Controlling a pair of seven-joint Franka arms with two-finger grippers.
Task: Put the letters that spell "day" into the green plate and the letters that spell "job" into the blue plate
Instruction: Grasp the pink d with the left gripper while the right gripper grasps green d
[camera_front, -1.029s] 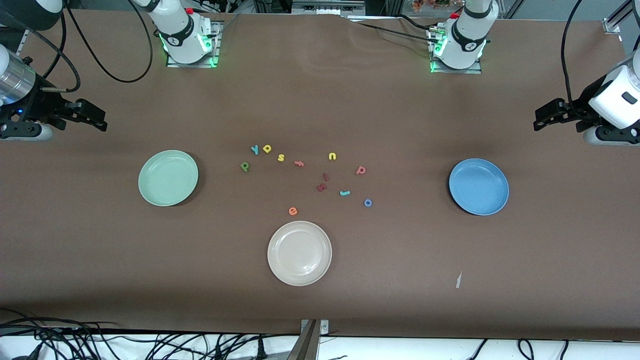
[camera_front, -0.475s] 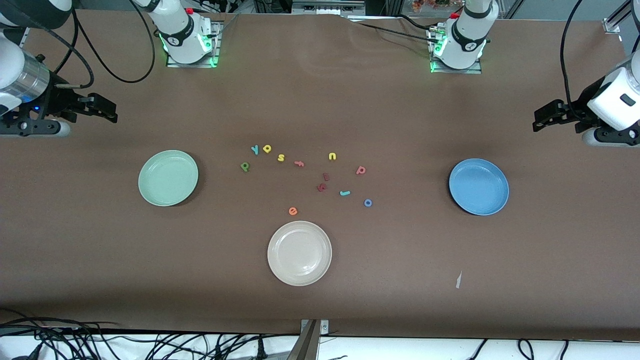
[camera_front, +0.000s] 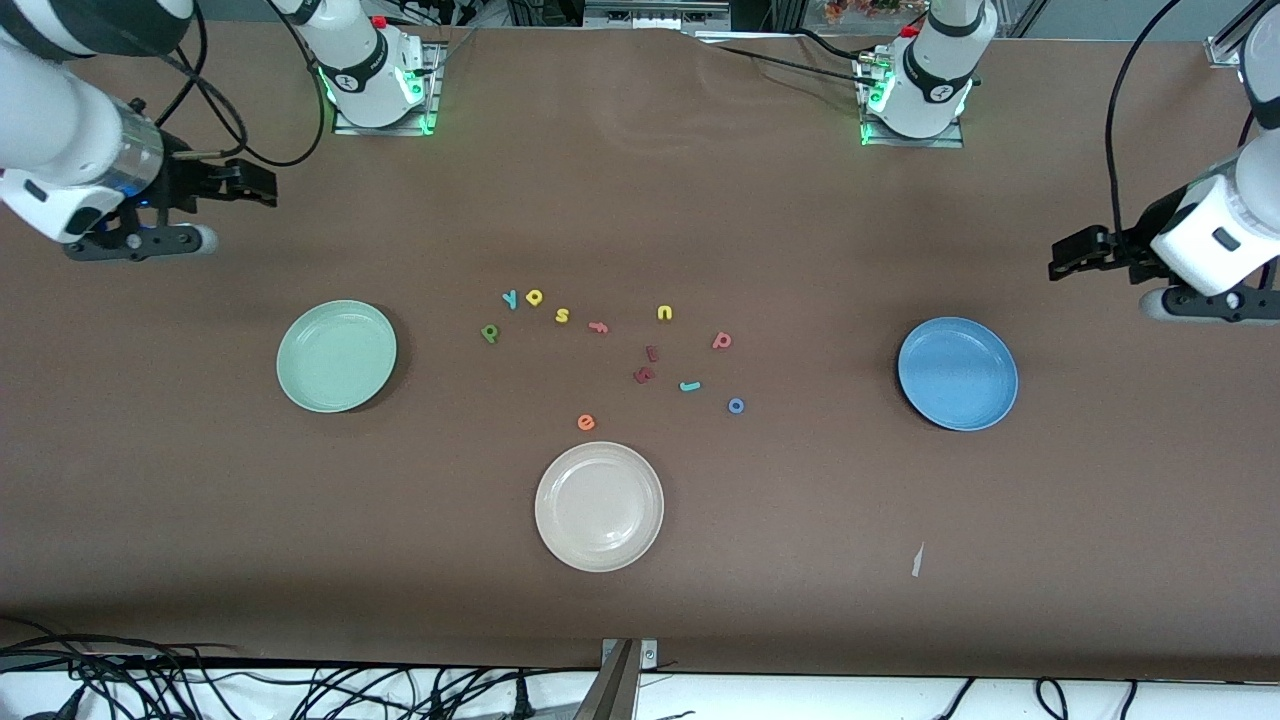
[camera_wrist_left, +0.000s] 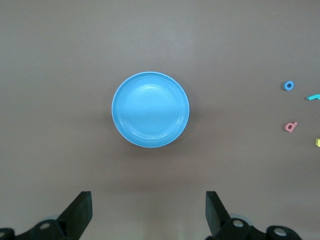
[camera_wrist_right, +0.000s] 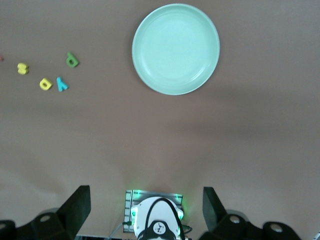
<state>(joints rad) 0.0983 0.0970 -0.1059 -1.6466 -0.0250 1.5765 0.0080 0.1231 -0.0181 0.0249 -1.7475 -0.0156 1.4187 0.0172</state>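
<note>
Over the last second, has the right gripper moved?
Yes. The right gripper has shifted toward the right arm's base, staying above the green plate, fingers open.

The table is lit evenly and brightly from overhead, without glare on its matte surface. Soft, short shadows are cast beside the green plate and the blue plate. A faint sheen is seen inside the blue plate. Focus is sharp in the front view.
</note>
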